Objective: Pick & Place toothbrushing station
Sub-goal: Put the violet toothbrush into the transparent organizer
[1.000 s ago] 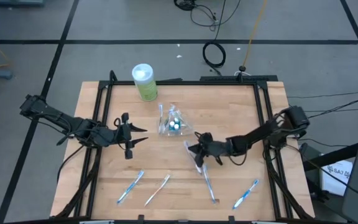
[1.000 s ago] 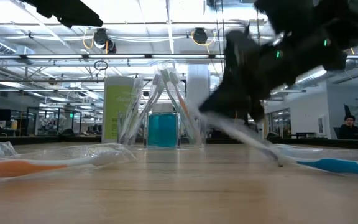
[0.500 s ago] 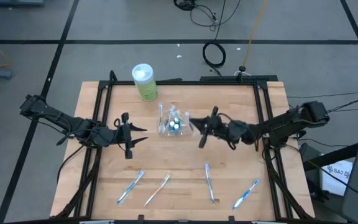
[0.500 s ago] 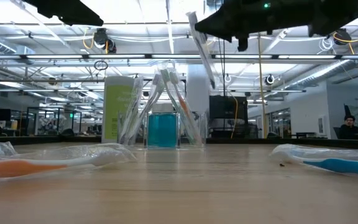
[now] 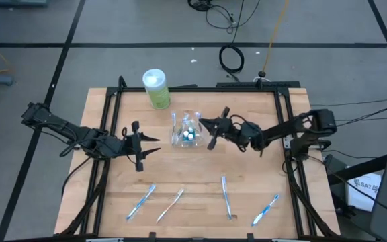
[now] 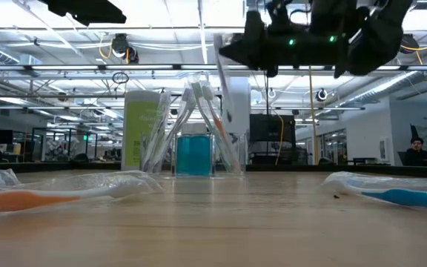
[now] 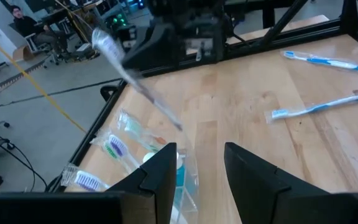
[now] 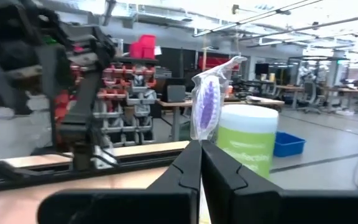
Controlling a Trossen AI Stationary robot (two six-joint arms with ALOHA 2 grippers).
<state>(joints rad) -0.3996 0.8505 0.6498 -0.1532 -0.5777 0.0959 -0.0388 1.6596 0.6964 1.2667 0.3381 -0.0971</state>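
Since the earlier frames the right gripper has lifted a wrapped toothbrush off the worktop and carried it up beside the clear holder, closer to it than half a second ago. The jaws are clamped shut on the toothbrush, which in the low view hangs nearly upright above the worktop, just right of the holder and clear of the surface. The right wrist view shows the purple bristle head in its clear wrapper standing up from between the closed fingers, with the green canister behind it.

The holder stands near the middle of the worktop's far half and carries several wrapped toothbrushes leaning in it, around a blue centre. The green canister stands at the far left corner area.

The left gripper waits over the worktop's left side, unmoved, jaws partly open and holding nothing.

Four toothbrushes lie along the near edge: blue, orange, another blue, and blue at far right.
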